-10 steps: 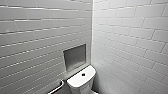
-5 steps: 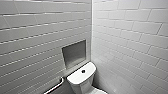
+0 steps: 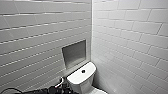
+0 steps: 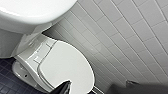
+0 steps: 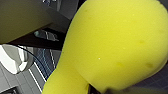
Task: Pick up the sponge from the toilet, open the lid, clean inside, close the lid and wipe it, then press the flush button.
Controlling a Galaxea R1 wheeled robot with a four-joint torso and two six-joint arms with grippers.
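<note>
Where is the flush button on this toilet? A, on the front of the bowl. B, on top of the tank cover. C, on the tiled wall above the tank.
B: the flush button is the dark round spot on the flat white tank cover.

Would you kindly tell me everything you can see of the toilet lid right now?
The lid is a smooth, glossy white oval, plastic by its look. It is shut, lying flat on the toilet. Its squarer, hinged end sits next to the tank, and its rounded end points away from it. Nothing lies on it.
</note>
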